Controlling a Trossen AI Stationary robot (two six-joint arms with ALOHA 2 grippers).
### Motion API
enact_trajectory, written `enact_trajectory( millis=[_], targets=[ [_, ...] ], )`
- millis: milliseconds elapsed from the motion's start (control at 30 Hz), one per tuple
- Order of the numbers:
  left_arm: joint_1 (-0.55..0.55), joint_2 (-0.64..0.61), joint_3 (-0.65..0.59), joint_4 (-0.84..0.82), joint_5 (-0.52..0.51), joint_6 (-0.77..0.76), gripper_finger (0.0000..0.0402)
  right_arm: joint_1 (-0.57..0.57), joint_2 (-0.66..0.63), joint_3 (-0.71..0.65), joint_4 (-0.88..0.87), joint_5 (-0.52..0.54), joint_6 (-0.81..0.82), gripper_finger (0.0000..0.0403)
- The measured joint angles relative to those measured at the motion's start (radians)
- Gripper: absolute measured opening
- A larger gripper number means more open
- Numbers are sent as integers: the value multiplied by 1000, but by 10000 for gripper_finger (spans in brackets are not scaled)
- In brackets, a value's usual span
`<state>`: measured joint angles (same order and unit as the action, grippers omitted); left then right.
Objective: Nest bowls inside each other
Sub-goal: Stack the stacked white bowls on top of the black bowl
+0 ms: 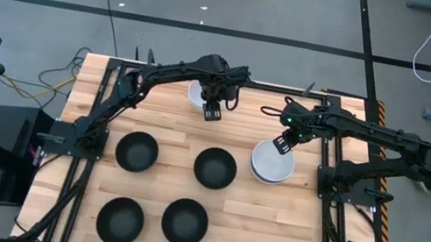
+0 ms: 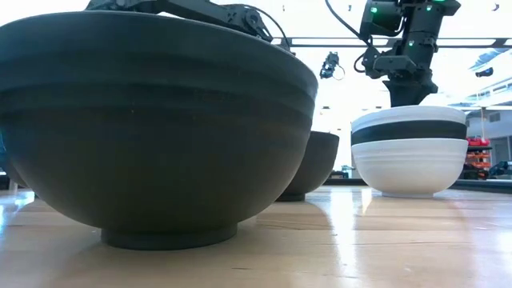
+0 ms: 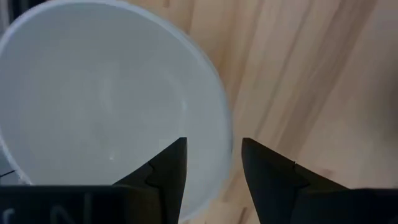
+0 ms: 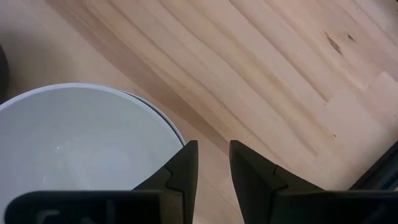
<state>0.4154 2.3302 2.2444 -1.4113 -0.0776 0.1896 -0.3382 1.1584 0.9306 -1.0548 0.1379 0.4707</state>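
Observation:
A single white bowl (image 1: 199, 94) (image 3: 106, 99) rests on its foot near the table's far edge. My left gripper (image 1: 213, 112) (image 3: 214, 165) hovers over it, pointing down and open, one finger on each side of the bowl's rim (image 3: 226, 134); no touch shows. At the right stands a nested stack of bowls (image 1: 272, 163) (image 2: 410, 148), white at the bottom, a black one showing as a band, white on top (image 4: 74, 137). My right gripper (image 1: 283, 144) (image 4: 213, 163) hangs open just past the stack's far rim, with nothing between its fingers. Several black bowls sit apart on the table.
Black bowls stand at mid left (image 1: 137, 151), centre (image 1: 214, 167), near left (image 1: 120, 220) and near centre (image 1: 184, 221); one (image 2: 152, 128) fills the low view's front. Bare wood (image 1: 302, 234) lies at the near right. Black frame rails (image 1: 84, 133) run along both table sides.

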Motion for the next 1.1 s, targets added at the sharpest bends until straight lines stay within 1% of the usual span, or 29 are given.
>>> enact_trajectory(
  millis=[800, 1100],
  targets=[
    [11, 46, 0, 39, 12, -3, 163, 0, 0, 0, 4, 0, 0, 100],
    [20, 92, 0, 48, 30, 4, 163, 0, 0, 0, 4, 0, -1, 100]
  ],
)
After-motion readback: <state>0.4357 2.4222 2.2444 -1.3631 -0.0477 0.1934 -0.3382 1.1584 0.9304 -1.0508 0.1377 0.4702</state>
